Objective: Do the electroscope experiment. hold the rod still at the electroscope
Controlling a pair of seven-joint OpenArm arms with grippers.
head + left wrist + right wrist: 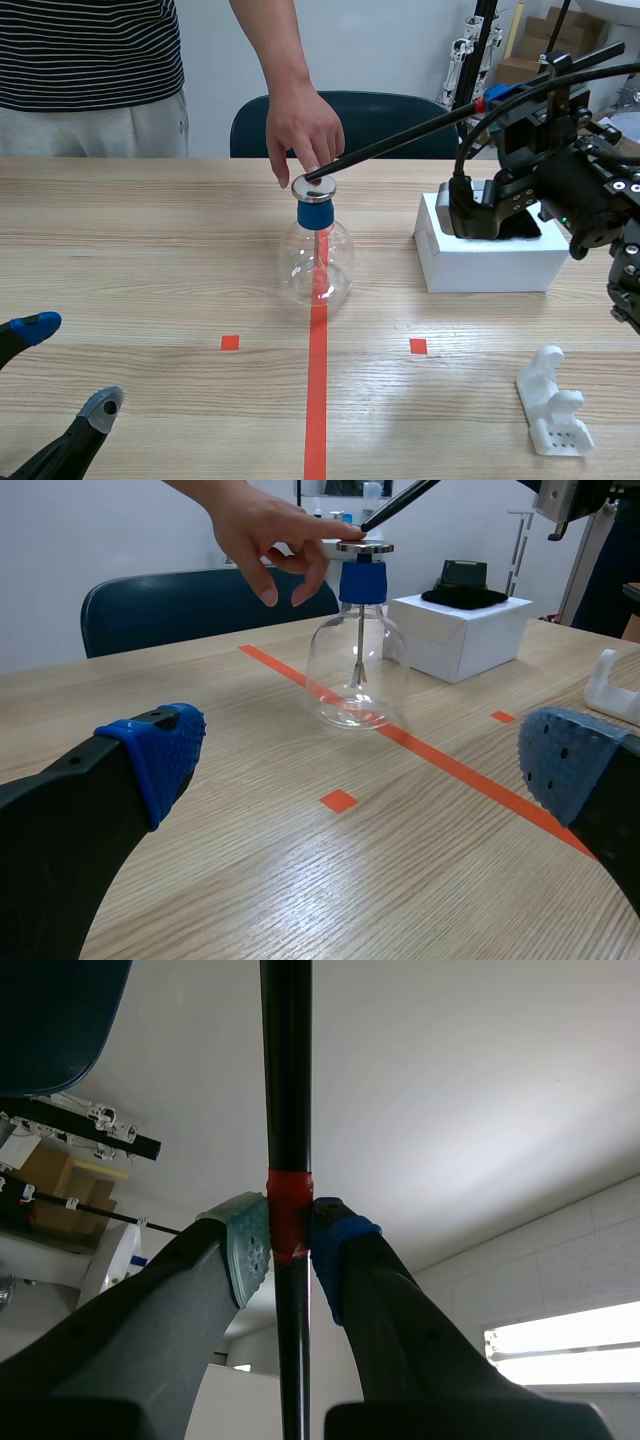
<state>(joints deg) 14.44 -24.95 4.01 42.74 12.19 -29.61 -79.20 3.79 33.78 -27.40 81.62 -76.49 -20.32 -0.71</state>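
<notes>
right fingers (pixel 245 1255) clenched on long black rod (pixel 285 1080) at its red band | rod tip far ahead, on metal disc topping clear glass electroscope flask (pixel 318 255), person's hand (pixel 303 130) at disc's edge | left fingers (pixel 160 755) released, flask well ahead, open wooden counter (pixel 250 880) between

White box (pixel 490 262) and white holder (pixel 553 402) on table (pixel 150 250); blue chair (pixel 390 115) beyond.

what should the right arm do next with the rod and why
Probably just hold steady: the right claw is shut on the rod at its red band, the rod's tip sits at the metal cap of the electroscope, and a person's finger is touching that cap too.
</notes>
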